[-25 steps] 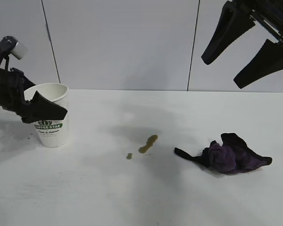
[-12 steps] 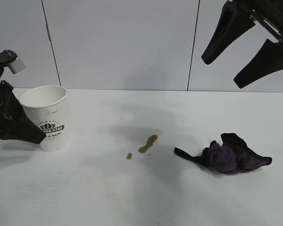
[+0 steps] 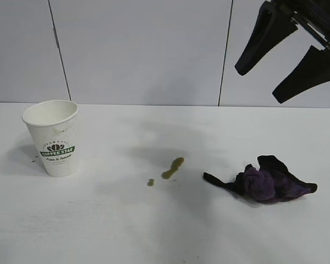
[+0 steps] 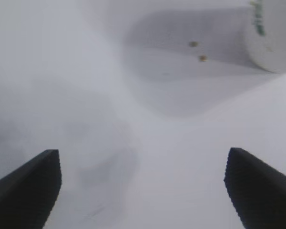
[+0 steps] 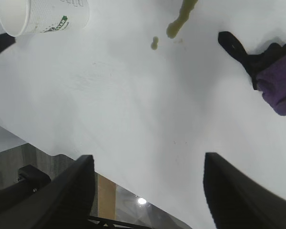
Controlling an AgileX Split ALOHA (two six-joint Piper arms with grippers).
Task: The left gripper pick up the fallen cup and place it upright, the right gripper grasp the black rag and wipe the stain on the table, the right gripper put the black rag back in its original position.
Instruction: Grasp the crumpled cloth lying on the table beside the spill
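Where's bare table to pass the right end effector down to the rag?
Bare table runs along the near edge and between the upright cup and the stain. Tightest spot: the narrow gap between stain and black rag. The right end effector hangs open, high above the rag, nothing beneath it.

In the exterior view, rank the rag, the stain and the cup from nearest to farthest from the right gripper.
From the right gripper, raised at the upper right:
1. The black rag, below it on the right.
2. The stain, mid-table.
3. The cup, upright at far left.
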